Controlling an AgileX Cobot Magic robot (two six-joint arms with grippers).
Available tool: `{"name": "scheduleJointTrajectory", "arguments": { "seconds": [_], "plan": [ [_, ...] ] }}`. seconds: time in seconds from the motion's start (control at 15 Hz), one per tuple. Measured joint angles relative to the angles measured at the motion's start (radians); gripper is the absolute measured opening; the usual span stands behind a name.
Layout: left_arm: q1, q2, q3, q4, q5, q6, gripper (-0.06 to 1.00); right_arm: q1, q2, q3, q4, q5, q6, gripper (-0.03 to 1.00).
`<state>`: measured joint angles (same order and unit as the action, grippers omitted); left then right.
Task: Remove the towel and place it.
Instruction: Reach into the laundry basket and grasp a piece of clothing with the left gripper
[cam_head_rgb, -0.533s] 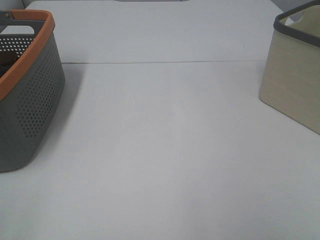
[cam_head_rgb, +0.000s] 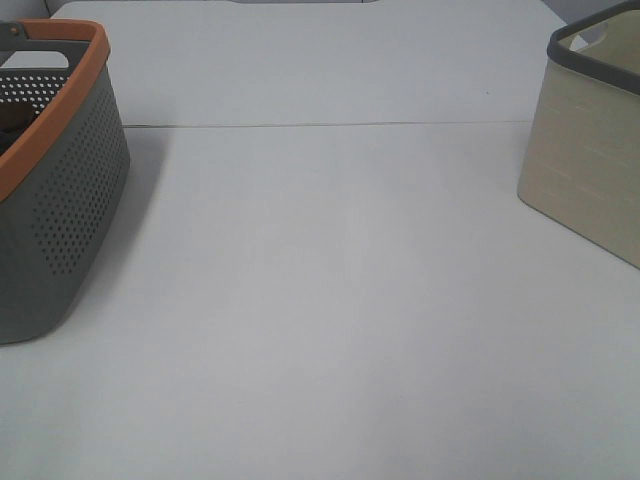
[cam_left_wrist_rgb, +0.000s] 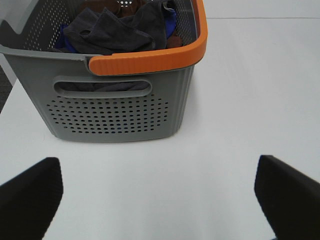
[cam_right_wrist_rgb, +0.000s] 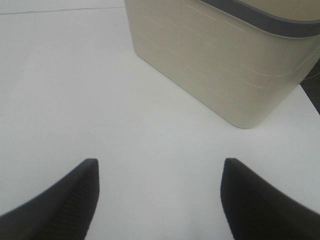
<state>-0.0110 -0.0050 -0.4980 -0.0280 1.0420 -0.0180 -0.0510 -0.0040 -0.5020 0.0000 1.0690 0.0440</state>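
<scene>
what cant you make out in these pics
- Towel: the left wrist view shows only its top; the grey basket wall hides the rest. The high view's left edge cuts off the basket.
- Beige bin: its inside is mostly cut off by the picture edge in the right wrist and high views.

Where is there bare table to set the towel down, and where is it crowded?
The whole middle of the table is bare, from the grey basket at the left edge to the beige bin at the right. The only crowding is inside the grey basket, where the towel lies bunched with other cloth.
</scene>
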Motion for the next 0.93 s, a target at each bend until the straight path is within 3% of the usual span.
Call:
{"name": "scheduleJointTrajectory", "arguments": {
  "seconds": [0.93],
  "plan": [
    [0.000,0.000,0.000,0.000,0.000,0.000,0.98,0.000,0.000,0.000,0.000,0.000,0.000,0.61]
  ]
}}
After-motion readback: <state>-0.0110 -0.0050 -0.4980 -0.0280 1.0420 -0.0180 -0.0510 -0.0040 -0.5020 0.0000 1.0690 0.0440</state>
